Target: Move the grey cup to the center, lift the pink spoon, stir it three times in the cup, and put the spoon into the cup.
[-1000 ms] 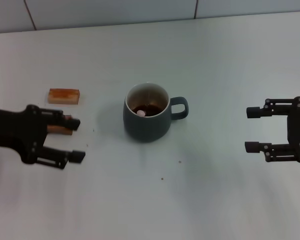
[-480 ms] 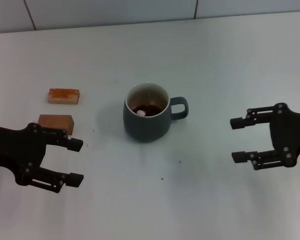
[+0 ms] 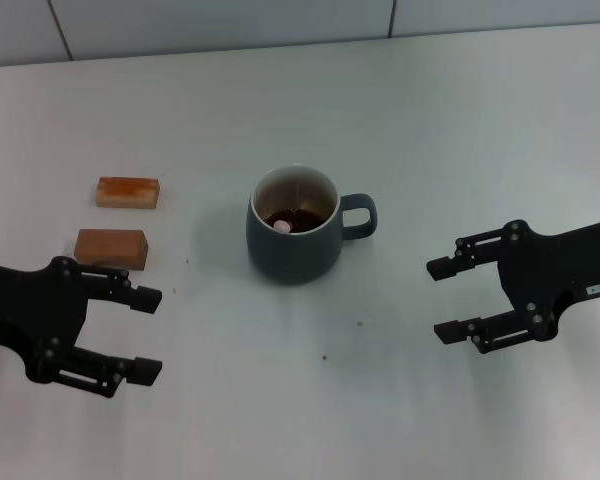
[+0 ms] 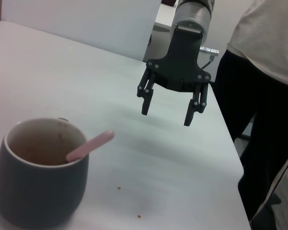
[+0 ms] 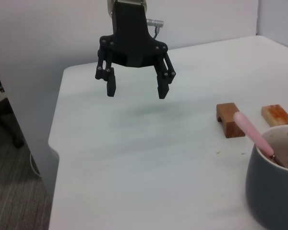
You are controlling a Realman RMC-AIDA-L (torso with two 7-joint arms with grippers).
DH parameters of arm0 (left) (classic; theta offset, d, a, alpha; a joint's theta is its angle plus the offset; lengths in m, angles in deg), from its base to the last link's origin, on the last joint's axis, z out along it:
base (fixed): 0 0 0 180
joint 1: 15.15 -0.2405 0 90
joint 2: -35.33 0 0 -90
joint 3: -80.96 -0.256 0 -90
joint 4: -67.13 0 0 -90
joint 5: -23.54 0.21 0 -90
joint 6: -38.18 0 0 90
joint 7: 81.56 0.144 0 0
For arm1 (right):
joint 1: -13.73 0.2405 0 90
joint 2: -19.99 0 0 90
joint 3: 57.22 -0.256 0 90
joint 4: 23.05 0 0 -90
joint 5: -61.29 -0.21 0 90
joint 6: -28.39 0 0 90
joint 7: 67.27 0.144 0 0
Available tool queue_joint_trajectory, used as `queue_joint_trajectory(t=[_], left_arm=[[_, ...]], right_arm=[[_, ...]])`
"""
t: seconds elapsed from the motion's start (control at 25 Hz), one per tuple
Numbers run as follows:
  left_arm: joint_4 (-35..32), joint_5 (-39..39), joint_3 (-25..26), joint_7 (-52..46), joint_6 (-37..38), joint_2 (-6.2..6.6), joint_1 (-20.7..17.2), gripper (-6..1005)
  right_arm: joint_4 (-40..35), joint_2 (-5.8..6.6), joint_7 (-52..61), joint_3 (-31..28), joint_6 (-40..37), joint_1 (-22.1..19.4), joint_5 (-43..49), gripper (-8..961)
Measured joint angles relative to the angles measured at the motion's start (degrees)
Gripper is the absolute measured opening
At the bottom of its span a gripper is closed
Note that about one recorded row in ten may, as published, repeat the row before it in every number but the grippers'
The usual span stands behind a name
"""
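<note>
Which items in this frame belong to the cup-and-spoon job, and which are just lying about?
Job:
grey cup, centre of the table
pink spoon, standing in the cup
left hand and right hand, both open, empty

Lying about:
two wooden blocks

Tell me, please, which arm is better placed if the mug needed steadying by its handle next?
Probably the right. The grey cup's handle points toward the right gripper, whose fingers are open; the left gripper faces the handleless side.

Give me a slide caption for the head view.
Pink spoon rests in the grey cup; both open grippers flank it.
</note>
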Motion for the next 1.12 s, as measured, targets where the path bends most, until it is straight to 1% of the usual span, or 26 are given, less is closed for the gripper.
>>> queue_joint_trajectory(t=[0.08, 0.2, 0.24, 0.28, 0.36, 0.76, 0.8, 1.08, 1.12], left_arm=[[0.68, 0.02, 0.17, 0.57, -0.11, 0.06, -0.26, 771], [3.04, 0.22, 0.48, 1.53, -1.10, 0.64, -0.84, 762], [3.04, 0.22, 0.48, 1.53, -1.10, 0.64, -0.84, 759], [3.71, 0.52, 0.48, 1.60, -1.98, 0.92, -1.44, 756], [3.82, 0.74, 0.50, 1.66, -2.44, 1.04, -2.18, 751], [3.82, 0.78, 0.54, 1.72, -2.64, 1.09, -2.79, 722], [3.81, 1.45, 1.86, 1.77, -2.75, 1.36, -4.87, 719], [3.57, 1.46, 1.89, 1.98, -3.20, 1.39, -5.68, 666], [3.35, 1.46, 1.89, 4.18, -3.40, 0.95, -6.04, 659]], right_arm=[[0.30, -0.11, 0.00, 0.22, 0.55, 0.06, 0.01, 704], [0.64, -0.30, -0.01, 0.34, 1.10, -0.01, 0.02, 704], [0.64, -0.30, -0.01, 0.34, 1.10, -0.01, 0.02, 704], [0.79, -0.32, -0.08, 0.34, 1.19, -0.13, -0.04, 704], [0.84, -0.33, -0.17, 0.33, 1.25, -0.21, -0.11, 704], [1.31, -0.46, -0.62, 0.38, 1.93, -0.30, -0.31, 704], [1.33, -0.48, -0.63, 0.39, 1.94, -0.27, -0.32, 704], [1.33, -0.55, -0.66, 0.39, 1.66, -0.07, -0.36, 704], [1.33, -0.55, -0.66, 0.39, 1.66, -0.07, -0.36, 704]])
